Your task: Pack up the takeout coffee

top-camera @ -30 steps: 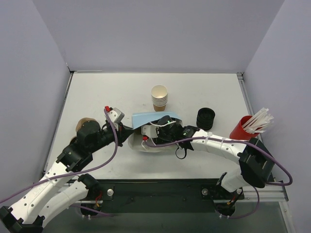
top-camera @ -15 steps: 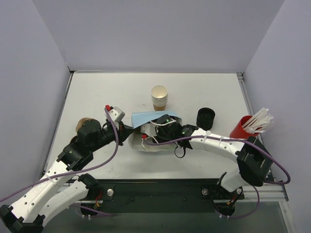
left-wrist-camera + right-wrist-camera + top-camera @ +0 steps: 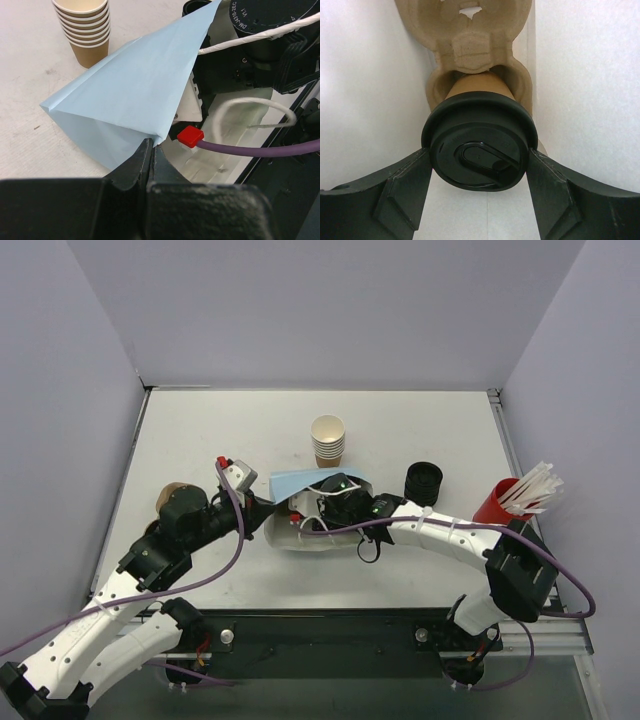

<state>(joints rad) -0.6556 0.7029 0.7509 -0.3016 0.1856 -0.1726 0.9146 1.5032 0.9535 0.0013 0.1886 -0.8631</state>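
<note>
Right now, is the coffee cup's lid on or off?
On: the black lid covers the tan cup, held in the right gripper.

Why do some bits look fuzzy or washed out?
Left wrist view: the left claw sits close to the lens and blurs, while the blue bag is sharp. Right wrist view: the bag's white walls look washed out, and the black lid shows a small gleam. Top view: even light, soft shadows.
</note>
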